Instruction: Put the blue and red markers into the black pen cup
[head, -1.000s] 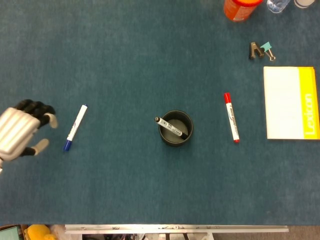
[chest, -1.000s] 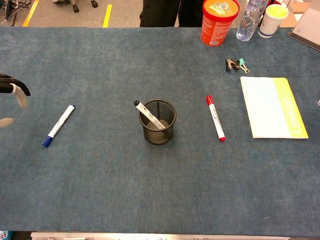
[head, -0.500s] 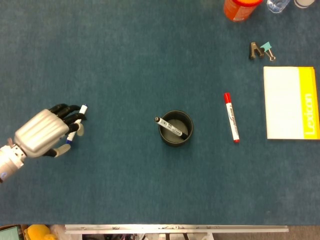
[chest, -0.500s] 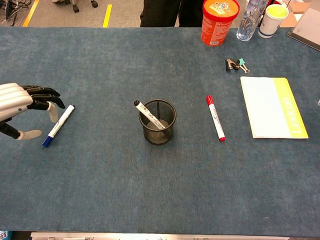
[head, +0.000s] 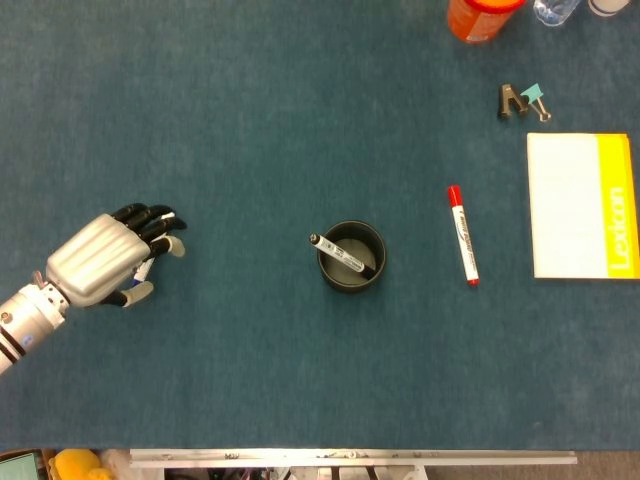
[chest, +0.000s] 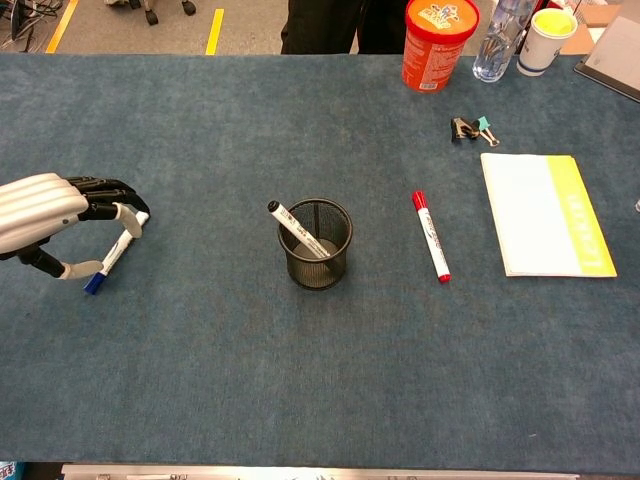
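Observation:
The blue marker (chest: 112, 254) lies flat on the blue cloth at the far left. My left hand (head: 100, 262) (chest: 45, 209) hovers over it, its fingers curved above the upper end and its thumb near the blue cap; in the head view the hand hides most of the marker. Nothing is gripped. The black mesh pen cup (head: 351, 276) (chest: 316, 268) stands mid-table with a black-capped marker (chest: 290, 226) leaning in it. The red marker (head: 462, 235) (chest: 431, 236) lies to the right of the cup. My right hand is out of sight.
A white and yellow notepad (head: 582, 205) (chest: 545, 213) lies at the right. Binder clips (head: 523, 101) (chest: 470, 129) sit behind it. An orange canister (chest: 438, 42), a bottle (chest: 497, 40) and a paper cup (chest: 550, 35) line the far edge.
My left hand has come in from the left edge and now sits over the blue marker, fingers bracketing it. The marker, cup and red marker have not moved.

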